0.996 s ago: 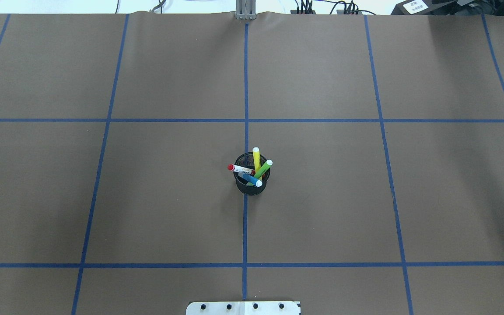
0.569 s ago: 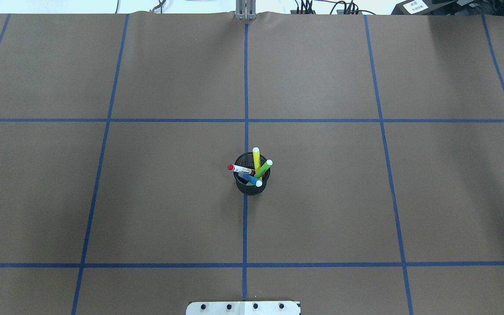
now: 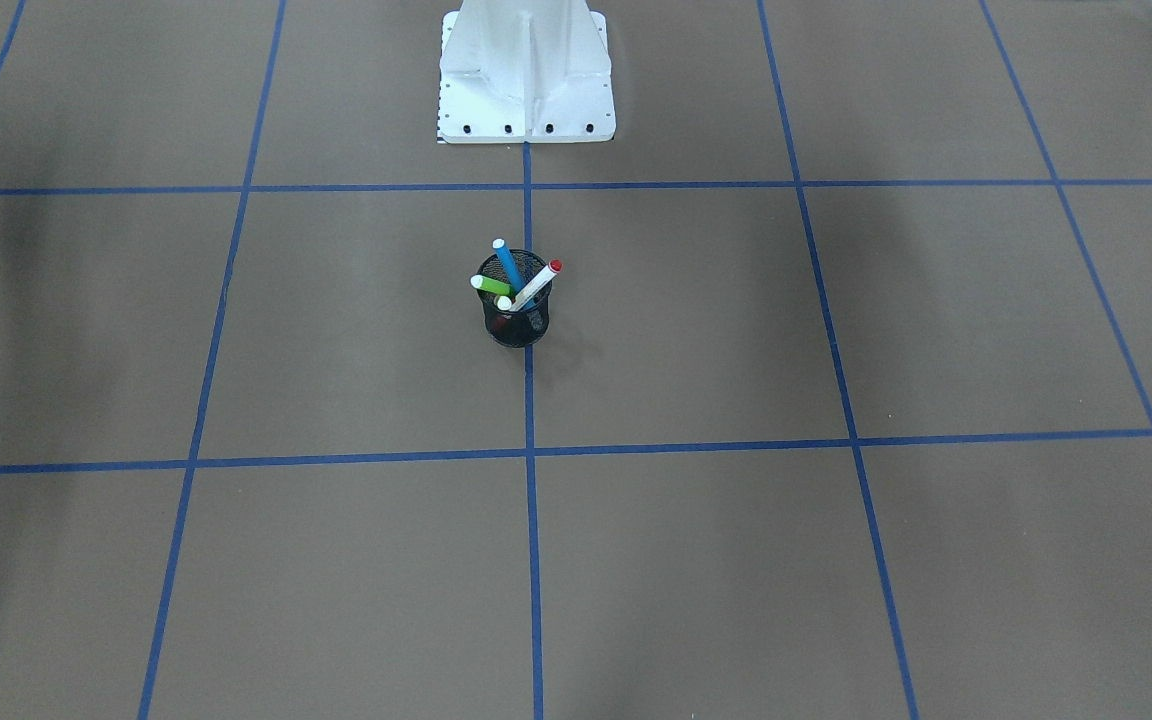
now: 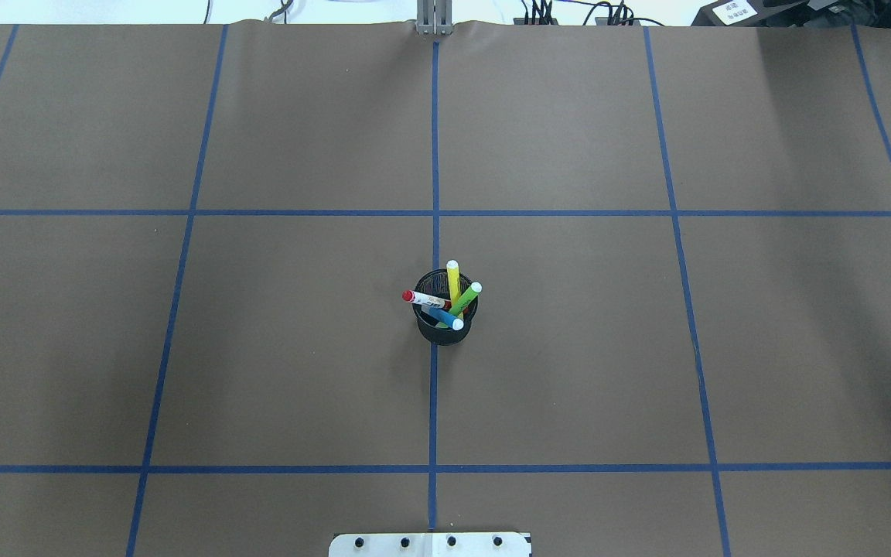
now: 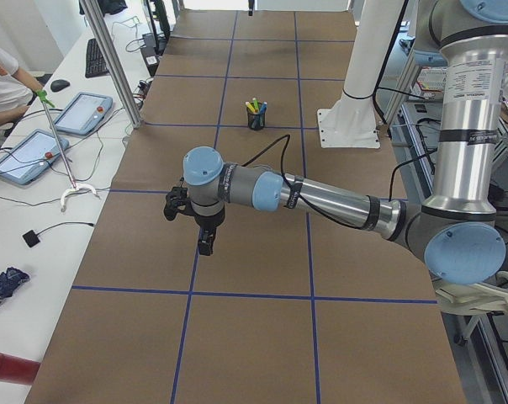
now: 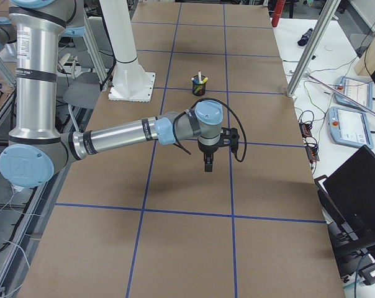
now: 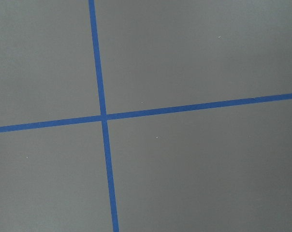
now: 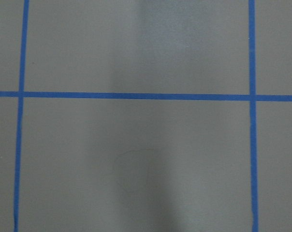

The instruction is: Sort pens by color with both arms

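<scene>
Four pens stand in a black mesh cup [image 4: 444,334] at the table's middle: a yellow pen [image 4: 453,280], a lime green pen [image 4: 467,298], a blue pen [image 4: 444,318] and a white pen with a red cap [image 4: 424,299]. The cup also shows in the front view [image 3: 518,325]. My left gripper [image 5: 205,244] shows only in the exterior left view, hanging over the table far from the cup [image 5: 256,122]. My right gripper [image 6: 208,166] shows in the exterior right view and just at the top edge of the exterior left view, likewise far from the cup [image 6: 199,87]. I cannot tell whether either is open or shut.
The brown table cover bears a grid of blue tape lines [image 4: 435,155]. The white pedestal base [image 3: 526,90] stands at the robot's side of the table. An operator's hand with a stick [image 5: 56,135] and tablets lie beside the table in the exterior left view.
</scene>
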`<act>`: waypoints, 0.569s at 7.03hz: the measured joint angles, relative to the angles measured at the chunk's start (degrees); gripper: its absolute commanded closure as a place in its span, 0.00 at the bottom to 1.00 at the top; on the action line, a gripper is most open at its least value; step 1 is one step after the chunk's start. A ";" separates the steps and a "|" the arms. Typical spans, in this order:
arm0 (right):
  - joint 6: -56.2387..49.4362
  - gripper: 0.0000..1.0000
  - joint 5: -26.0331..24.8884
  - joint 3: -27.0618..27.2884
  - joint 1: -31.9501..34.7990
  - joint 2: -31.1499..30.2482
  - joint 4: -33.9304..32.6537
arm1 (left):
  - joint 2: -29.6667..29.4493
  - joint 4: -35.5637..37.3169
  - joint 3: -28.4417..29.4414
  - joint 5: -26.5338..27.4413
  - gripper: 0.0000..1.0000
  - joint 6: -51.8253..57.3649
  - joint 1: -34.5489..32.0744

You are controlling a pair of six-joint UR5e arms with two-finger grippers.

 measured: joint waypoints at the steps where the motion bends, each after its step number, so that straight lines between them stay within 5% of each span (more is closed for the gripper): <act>1: 7.60 0.01 -0.04 0.75 -4.25 0.04 6.77 | -0.03 -0.50 0.18 0.02 0.00 -0.08 0.00; 4: 28.95 0.01 -5.26 2.77 -18.48 6.22 17.85 | -0.10 -0.71 0.68 0.03 0.00 -0.11 0.16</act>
